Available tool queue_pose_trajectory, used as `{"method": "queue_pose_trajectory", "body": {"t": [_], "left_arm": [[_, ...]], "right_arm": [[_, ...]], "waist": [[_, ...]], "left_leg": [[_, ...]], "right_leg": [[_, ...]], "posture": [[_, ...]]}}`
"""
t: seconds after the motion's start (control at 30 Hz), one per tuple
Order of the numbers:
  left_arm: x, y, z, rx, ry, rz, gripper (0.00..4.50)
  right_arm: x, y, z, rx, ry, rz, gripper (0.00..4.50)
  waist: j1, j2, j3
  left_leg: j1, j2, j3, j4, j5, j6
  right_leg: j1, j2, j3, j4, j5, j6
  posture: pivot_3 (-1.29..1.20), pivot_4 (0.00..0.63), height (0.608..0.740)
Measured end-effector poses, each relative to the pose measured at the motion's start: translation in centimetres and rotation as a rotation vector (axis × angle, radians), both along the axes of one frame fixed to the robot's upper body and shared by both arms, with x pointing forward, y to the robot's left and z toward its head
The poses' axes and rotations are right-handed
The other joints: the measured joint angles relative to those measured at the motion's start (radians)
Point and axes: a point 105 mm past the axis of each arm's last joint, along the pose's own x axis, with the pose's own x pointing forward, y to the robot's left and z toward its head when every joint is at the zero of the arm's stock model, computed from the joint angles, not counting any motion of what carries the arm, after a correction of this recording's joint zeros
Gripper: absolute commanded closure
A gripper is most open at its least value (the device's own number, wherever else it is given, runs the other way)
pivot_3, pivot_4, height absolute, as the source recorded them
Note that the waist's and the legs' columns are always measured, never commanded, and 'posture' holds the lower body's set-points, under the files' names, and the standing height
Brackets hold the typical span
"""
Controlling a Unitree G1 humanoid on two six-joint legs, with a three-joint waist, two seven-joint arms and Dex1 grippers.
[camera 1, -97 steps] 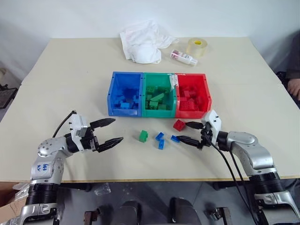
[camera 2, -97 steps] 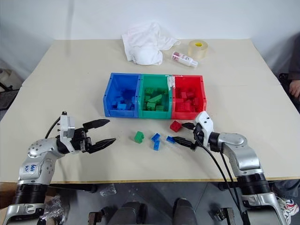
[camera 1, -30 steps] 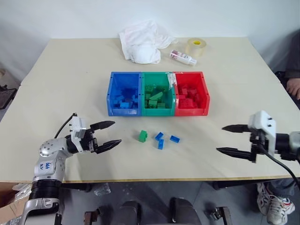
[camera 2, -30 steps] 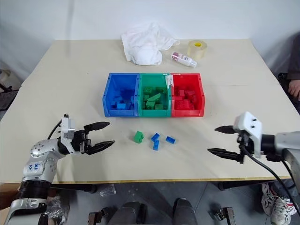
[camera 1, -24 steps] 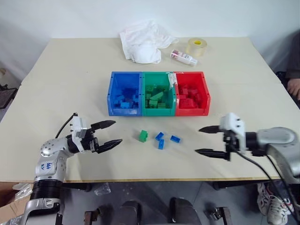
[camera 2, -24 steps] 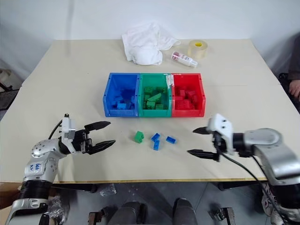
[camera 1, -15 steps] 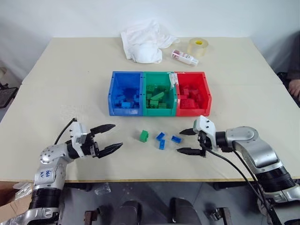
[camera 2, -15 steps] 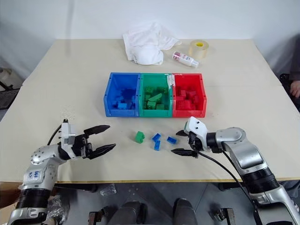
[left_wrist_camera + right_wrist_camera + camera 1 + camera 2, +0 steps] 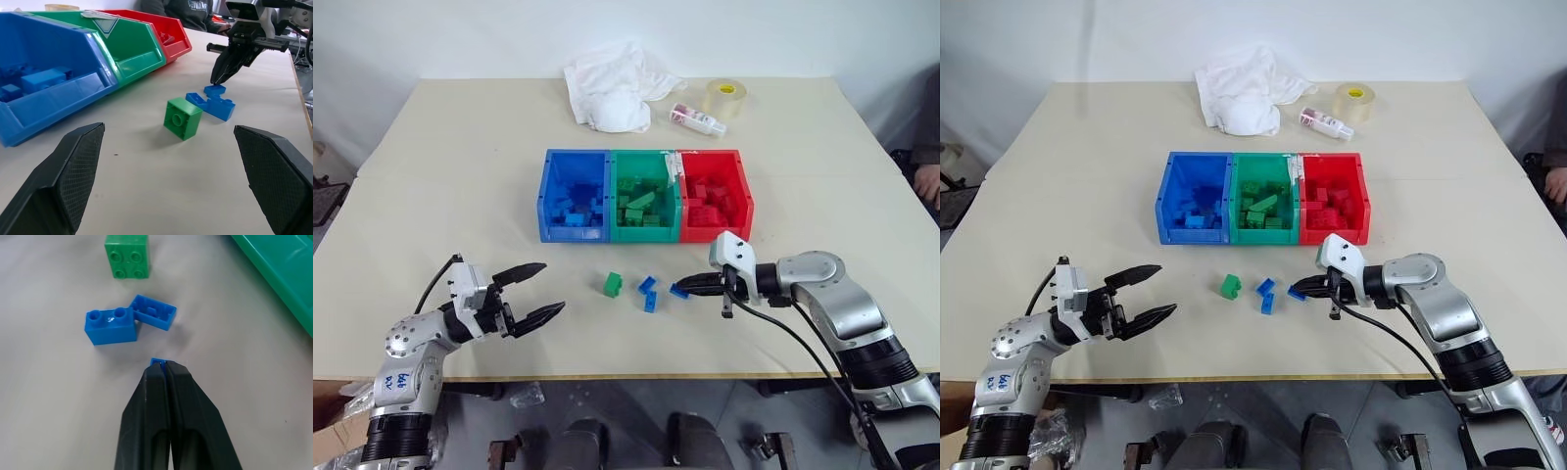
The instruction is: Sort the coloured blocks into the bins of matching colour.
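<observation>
Right end effector (image 9: pixel 689 286) shut tight, empty, over a small blue block (image 9: pixel 157 361), mostly hidden behind the fingers, only a sliver visible. Block sits on the worktop (image 9: pixel 460 196) in front of the red bin (image 9: pixel 715 201), beside two more blue blocks (image 9: pixel 648 292) and a green block (image 9: pixel 613 284). Left end effector (image 9: pixel 530 291) spread wide, holding nothing. Handwriting on left forearm unreadable. Bottle (image 9: pixel 697 119) label too small to read.

2 head views look down over the table (image 9: pixel 460 166) — both wrist views, low and close, share the blue blocks (image 9: pixel 213 102).
</observation>
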Motion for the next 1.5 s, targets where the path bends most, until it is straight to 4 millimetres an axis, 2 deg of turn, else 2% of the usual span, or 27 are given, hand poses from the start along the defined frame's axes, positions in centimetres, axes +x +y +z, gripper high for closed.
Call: {"method": "queue_pose_trajectory", "body": {"t": [0.03,0.13,0.43,0.53,0.63,0.77,0.83,1.17,1.37,1.5], "left_arm": [[0.0,0.0,0.0,-0.001,0.0,0.003,0.0],[0.0,0.1,0.0,-0.002,0.001,0.007,0.0],[0.2,0.0,0.2,-0.005,0.0,0.009,0.0],[0.2,0.0,0.2,-0.006,0.0,0.011,0.0],[0.2,0.0,0.2,-0.007,-0.001,0.013,0.0],[0.2,-0.1,0.4,-0.006,-0.007,0.009,0.0],[0.1,-0.2,0.5,-0.005,-0.01,0.007,0.0],[0.1,-0.2,0.6,-0.006,-0.013,0.009,0.0],[0.2,-0.2,0.6,-0.007,-0.013,0.013,0.0],[0.2,-0.3,0.7,-0.009,-0.017,0.016,0.0]], "right_arm": [[0.0,0.1,0.0,0.0,-0.001,0.004,4.48],[-0.2,0.3,0.2,0.0,0.0,0.005,3.9],[0.2,0.2,0.6,-0.019,0.0,-0.017,0.93],[0.2,0.3,-0.3,-0.066,0.023,-0.018,0.03],[0.1,0.4,-1.1,-0.093,0.045,-0.014,0.03],[0.4,0.5,-0.8,-0.109,0.028,-0.013,0.03],[0.5,0.5,-0.9,-0.112,0.027,-0.02,0.58],[0.7,0.4,-0.9,-0.116,0.028,-0.031,4.0],[1.0,0.9,0.0,-0.1,0.009,-0.022,4.05],[1.9,3.2,2.8,-0.007,-0.058,0.005,4.05]], "waist": [[0.0,0.0,0.0],[0.001,0.0,0.0],[0.0,0.0,0.0],[0.0,0.0,0.0],[0.0,0.0,0.0],[0.0,0.0,0.0],[0.0,0.0,0.0],[0.0,0.0,0.0],[0.0,0.0,0.0],[-0.006,0.0,0.0]], "left_leg": [[0.0,0.0,0.0,0.0,0.0,0.0],[0.0,0.0,0.0,0.0,0.0,0.0],[0.0,0.0,0.0,0.0,0.0,0.0],[0.0,0.0,0.0,0.0,0.0,0.0],[0.0,0.0,0.0,0.0,0.0,0.0],[0.0,0.0,0.0,0.0,0.0,0.0],[0.0,0.0,0.0,0.0,0.0,0.0],[0.0,0.0,0.0,0.0,0.0,0.0],[0.0,0.0,0.0,0.0,0.0,0.0],[0.0,0.001,0.001,-0.001,0.0,0.0]], "right_leg": [[0.0,0.0,0.0,0.0,0.0,0.0],[0.0,0.0,0.0,0.0,0.0,0.0],[0.0,0.0,0.0,0.0,0.0,0.0],[0.0,0.0,0.0,0.0,0.0,0.0],[0.0,0.0,0.0,0.0,0.0,0.0],[0.0,0.0,0.0,0.0,0.0,0.0],[0.0,0.0,0.0,0.0,0.0,0.0],[0.0,0.0,0.0,0.0,0.0,0.0],[0.0,0.0,0.0,0.0,0.0,0.0],[-0.001,0.0,0.0,0.0,0.0,0.0]], "posture": [[0.0,0.15,0.74],[0.0,0.15,0.74],[0.0,0.15,0.74],[0.0,0.15,0.74],[0.0,0.15,0.74],[0.0,0.15,0.74],[0.0,0.15,0.74],[0.0,0.15,0.74],[0.0,0.15,0.74],[0.0,0.15,0.74]]}}
